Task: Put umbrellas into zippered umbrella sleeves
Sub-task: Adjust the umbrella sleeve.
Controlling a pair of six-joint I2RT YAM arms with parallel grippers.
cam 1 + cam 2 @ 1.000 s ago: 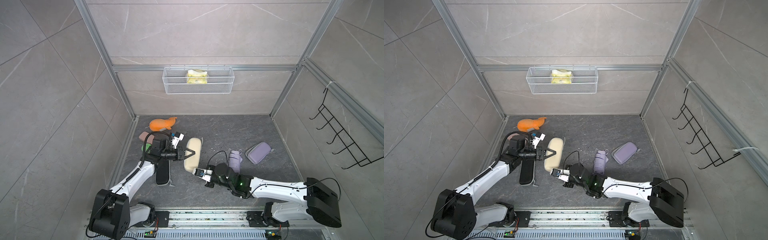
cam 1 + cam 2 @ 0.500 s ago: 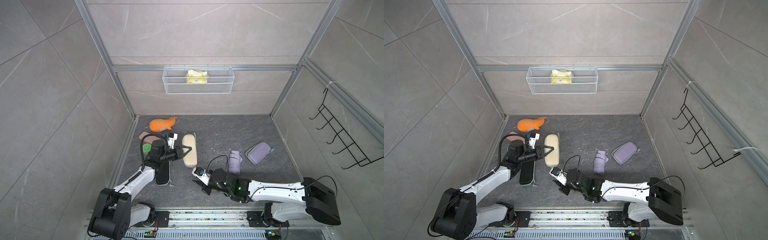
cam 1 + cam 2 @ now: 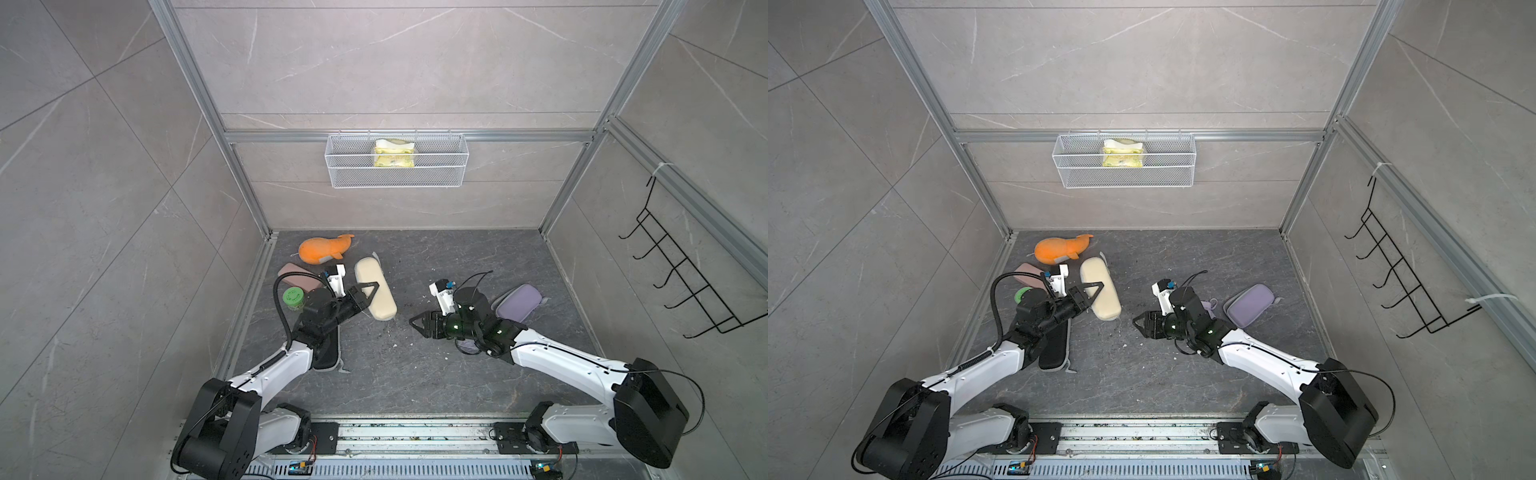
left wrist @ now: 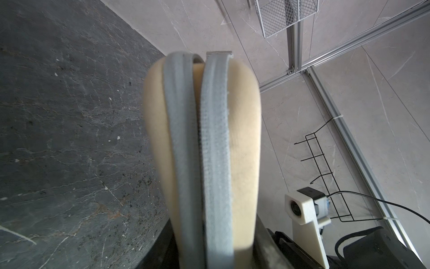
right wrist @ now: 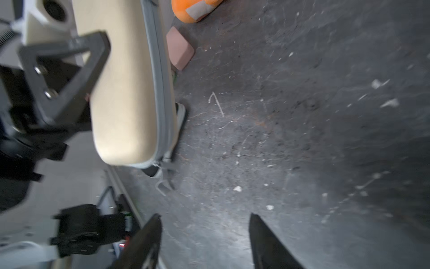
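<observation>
Dark grey stone floor (image 3: 415, 374), walled in pale grey tile; we list the contents from left to right.

- Pink oblong case (image 3: 297, 276) by the left wall, with a green-lidded jar (image 3: 293, 297) just beside it. An orange plush whale (image 3: 322, 250) lies behind both.
- Black oblong zippered sleeve (image 3: 328, 355), flat on the floor and largely covered by the left arm.
- Left gripper (image 3: 365, 297): clamped onto the near half of the cream oblong zippered sleeve (image 3: 374, 286), one black triangular finger pressed on its broad face. In the left wrist view we see the sleeve's grey zip tapes (image 4: 214, 144) standing slightly apart at the far end. We cannot tell what is inside.
- White wire basket (image 3: 353, 178) on the back wall, holding a yellow packet (image 3: 395, 153).
- Right gripper (image 3: 417, 322): held well above bare floor, near the cream sleeve's near end but not touching it. Its fingers (image 5: 149, 235) are partly open with nothing between them.
- Lavender fabric umbrella (image 3: 1209, 307): mostly hidden behind the right arm, so we see only a small part.
- Lavender oblong zippered sleeve (image 3: 519, 303), lying on the floor just beyond the right wrist.
- Black wire hook rack (image 3: 681, 259) on the right wall.
</observation>
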